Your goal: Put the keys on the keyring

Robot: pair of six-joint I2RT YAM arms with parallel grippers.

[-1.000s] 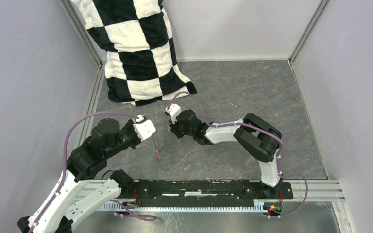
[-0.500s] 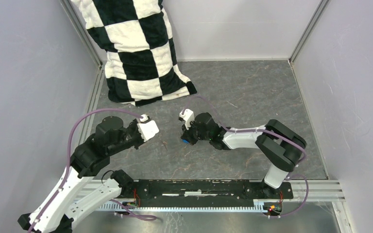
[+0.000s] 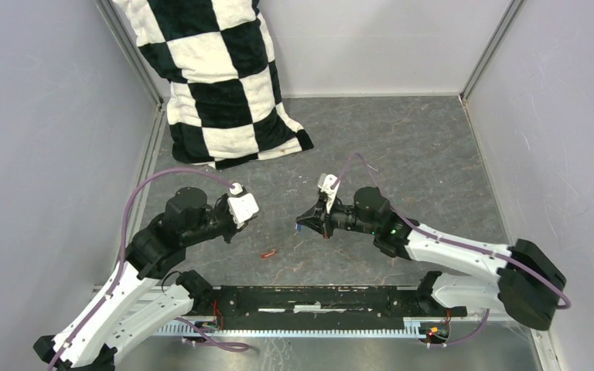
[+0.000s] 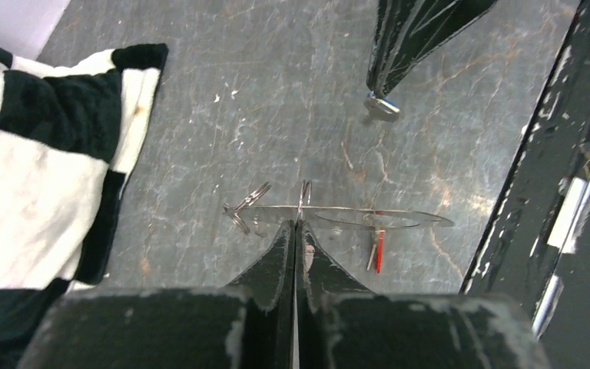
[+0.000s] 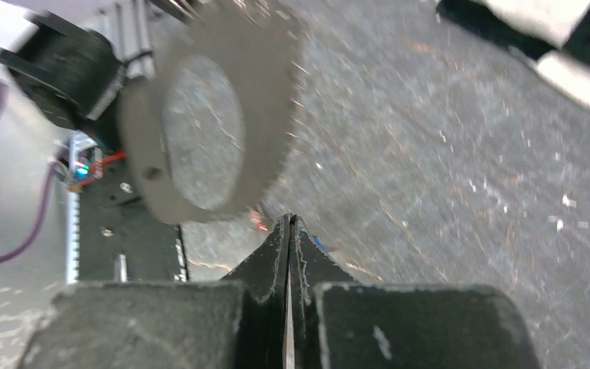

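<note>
Seen from above, the red key (image 3: 268,253) hangs on the ring; the right gripper (image 3: 302,220) pinches the blue key (image 3: 299,227). At the left wrist, the left gripper (image 4: 298,227) is clamped on the ring (image 4: 353,209), edge-on: a push from the key could twist it free. The right wrist view is too blurred to judge aim.

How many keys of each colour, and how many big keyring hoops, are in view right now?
red key: 1, hanging on the keyring
blue key: 1, pinched in the right gripper
keyring: 1, pinched in the left gripper
Total: 3
</note>
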